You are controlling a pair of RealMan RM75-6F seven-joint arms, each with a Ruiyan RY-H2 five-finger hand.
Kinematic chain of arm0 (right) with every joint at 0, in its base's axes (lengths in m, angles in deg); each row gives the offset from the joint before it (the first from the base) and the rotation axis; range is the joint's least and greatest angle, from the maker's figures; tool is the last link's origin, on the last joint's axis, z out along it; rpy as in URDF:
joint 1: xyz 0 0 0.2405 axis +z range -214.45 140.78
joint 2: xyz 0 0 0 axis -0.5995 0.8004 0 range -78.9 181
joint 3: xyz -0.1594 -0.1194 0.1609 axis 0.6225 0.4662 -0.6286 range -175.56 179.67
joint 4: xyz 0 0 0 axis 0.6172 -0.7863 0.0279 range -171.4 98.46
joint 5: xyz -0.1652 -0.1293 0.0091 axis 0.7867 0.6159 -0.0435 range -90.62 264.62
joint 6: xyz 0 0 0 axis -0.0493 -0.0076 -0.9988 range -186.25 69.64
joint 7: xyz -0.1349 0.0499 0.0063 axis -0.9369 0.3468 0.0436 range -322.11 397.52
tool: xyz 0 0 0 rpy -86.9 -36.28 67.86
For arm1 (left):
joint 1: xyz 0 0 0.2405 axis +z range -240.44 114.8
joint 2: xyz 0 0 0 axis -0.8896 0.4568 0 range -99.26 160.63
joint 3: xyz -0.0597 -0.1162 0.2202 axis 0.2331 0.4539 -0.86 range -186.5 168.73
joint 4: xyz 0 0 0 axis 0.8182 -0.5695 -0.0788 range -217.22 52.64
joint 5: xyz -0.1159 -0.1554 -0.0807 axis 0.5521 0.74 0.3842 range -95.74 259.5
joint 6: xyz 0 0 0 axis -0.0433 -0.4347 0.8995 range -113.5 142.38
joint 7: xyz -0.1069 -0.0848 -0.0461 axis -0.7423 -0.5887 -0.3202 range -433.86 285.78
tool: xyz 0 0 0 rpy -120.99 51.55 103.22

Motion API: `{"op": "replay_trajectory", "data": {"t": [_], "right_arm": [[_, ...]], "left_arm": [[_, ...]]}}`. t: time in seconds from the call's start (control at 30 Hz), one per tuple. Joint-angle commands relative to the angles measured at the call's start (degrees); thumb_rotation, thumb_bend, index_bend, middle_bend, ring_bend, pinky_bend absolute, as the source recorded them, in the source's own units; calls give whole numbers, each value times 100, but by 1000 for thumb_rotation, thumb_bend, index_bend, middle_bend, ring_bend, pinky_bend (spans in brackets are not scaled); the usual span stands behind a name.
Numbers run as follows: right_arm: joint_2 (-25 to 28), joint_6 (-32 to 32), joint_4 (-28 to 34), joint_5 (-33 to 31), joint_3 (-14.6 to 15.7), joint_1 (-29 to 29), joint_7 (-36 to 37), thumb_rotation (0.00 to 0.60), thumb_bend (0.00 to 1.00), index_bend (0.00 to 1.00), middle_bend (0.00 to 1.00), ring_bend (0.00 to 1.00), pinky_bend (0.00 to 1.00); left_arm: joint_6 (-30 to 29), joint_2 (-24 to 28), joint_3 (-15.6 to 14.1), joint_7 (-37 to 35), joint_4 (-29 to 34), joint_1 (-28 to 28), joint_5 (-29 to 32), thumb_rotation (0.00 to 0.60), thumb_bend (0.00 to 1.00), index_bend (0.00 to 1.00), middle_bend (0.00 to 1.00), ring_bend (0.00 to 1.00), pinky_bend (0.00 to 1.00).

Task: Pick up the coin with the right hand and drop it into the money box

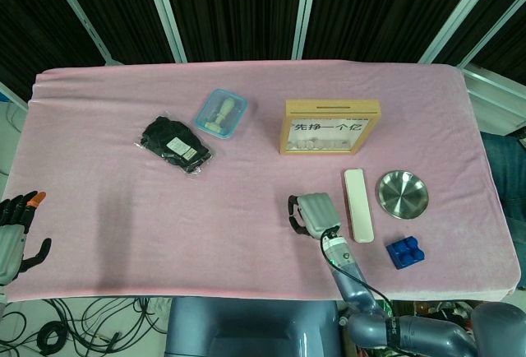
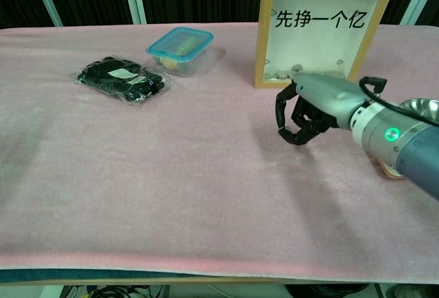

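Note:
The money box (image 1: 332, 127) is a wooden frame with a glass front and several coins in its bottom; it stands upright at the centre back, also seen in the chest view (image 2: 321, 29). My right hand (image 1: 314, 214) hovers above the pink cloth just in front of the box, its fingers (image 2: 295, 116) curled tightly inward. The coin is hidden; none lies on the cloth near the hand, so it appears to be pinched inside the curled fingers. My left hand (image 1: 15, 229) hangs off the table's near left edge with fingers spread, holding nothing.
A white bar (image 1: 357, 205), a steel dish (image 1: 402, 193) and a blue block (image 1: 405, 252) lie right of the right hand. A black bag (image 1: 174, 143) and a blue-lidded container (image 1: 220, 113) sit at the back left.

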Motion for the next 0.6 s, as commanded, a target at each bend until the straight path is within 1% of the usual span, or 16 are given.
{"op": "replay_trajectory", "data": {"t": [0.03,0.17,0.23,0.3,0.37,0.47,0.6], "right_arm": [[632,-70,552,-330,-478,195,-323,600,431,650,921,984,1000],[1212,-269,841,-928,-1003,488,-636,600,431,650,922,984,1000],[1522,-464,911,-1442,-1297,697,-787,600,431,650,921,983,1000],[1828,-698,914,-2095,-1603,956,-917,600,431,651,922,983,1000],[2025,-855,876,-2551,-1768,1163,-990,600,431,656,922,983,1000],[2282,-1063,666,-3090,-1898,1536,-1140,600,431,660,921,983,1000],[2500,-1379,289,-3690,-1840,2012,-1341,600,432,660,921,983,1000]], "left_arm": [[22,10,13,-33,10,-4,33,600,403,100,45,32,0],[81,31,32,-74,37,-20,105,600,403,100,44,32,0],[98,41,47,-95,62,-25,141,600,403,100,44,32,0],[112,41,51,-94,80,-33,151,600,403,100,43,32,0],[134,39,42,-74,87,-39,158,600,403,100,42,32,0],[170,30,27,-10,98,-50,182,600,403,100,40,32,0],[180,24,43,42,112,-51,254,600,403,100,40,32,0]]}}
